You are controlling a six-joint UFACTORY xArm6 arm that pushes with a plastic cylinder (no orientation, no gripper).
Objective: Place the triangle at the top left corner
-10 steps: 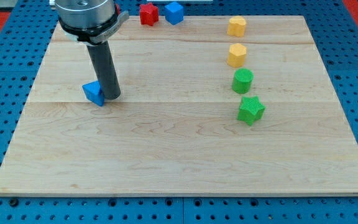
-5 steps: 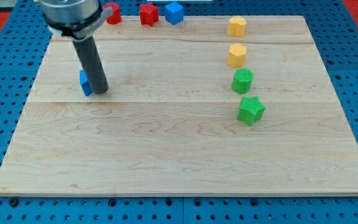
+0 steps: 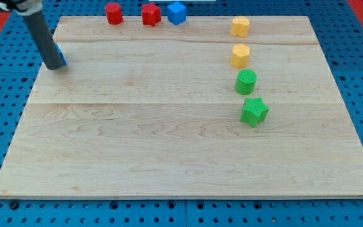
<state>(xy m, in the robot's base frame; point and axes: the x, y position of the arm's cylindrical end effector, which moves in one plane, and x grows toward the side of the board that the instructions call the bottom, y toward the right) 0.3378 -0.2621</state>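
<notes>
The rod (image 3: 43,38) hides nearly all of the blue block (image 3: 61,58) at the desk's (image 3: 169,145) left edge; only a sliver shows, its shape unreadable. The rod's upper end runs past the view's top.

Wooden board (image 3: 169,145), red (image 3: 113,12), blue (image 3: 176,12), yellow (image 3: 240,27), green blocks (image 3: 246,82)

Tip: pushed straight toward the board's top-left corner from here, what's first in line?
The blue block, mostly hidden behind the rod, apparently touching my tip; nothing else shows beyond it. Depth is unclear.
</notes>
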